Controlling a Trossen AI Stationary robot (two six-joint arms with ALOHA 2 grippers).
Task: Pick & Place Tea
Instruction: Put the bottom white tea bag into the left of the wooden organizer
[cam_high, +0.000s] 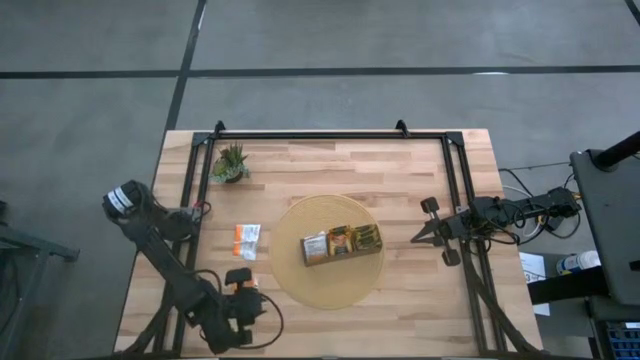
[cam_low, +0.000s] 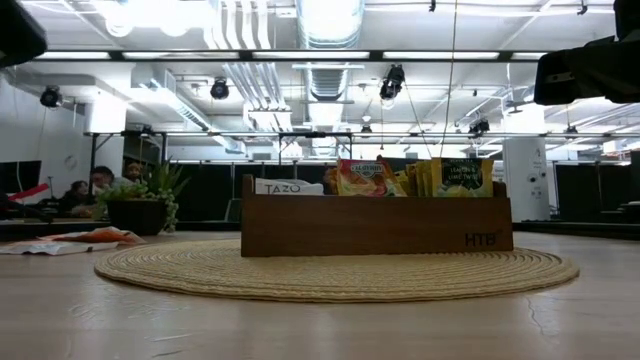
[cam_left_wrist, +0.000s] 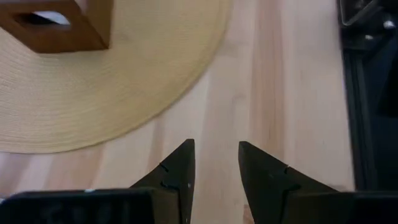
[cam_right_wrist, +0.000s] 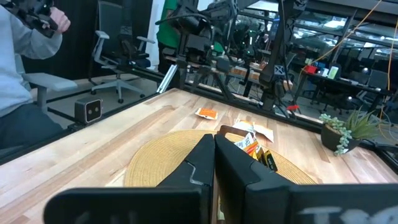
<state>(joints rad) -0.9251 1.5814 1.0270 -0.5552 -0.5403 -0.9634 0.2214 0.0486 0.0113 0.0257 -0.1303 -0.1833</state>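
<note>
A dark brown wooden tray (cam_high: 342, 243) stands on a round woven mat (cam_high: 328, 250) at the table's middle. Several tea sachets stand upright in its compartments: orange-brown (cam_low: 365, 178), yellow-green (cam_low: 460, 177) and white (cam_low: 288, 187). More tea sachets (cam_high: 246, 240), white and orange, lie flat on the table left of the mat. My left gripper (cam_left_wrist: 216, 150) hovers open over bare wood near the table's near-left corner, beside the mat's edge (cam_left_wrist: 186, 93), with nothing between its fingers. My right gripper (cam_right_wrist: 214, 142) waits shut at the table's right side, pointing level toward the tray.
A small potted plant (cam_high: 231, 163) stands at the far left of the table. A black metal frame (cam_high: 330, 135) runs along the far and side edges. A person sits beyond the table in the right wrist view (cam_right_wrist: 25, 68).
</note>
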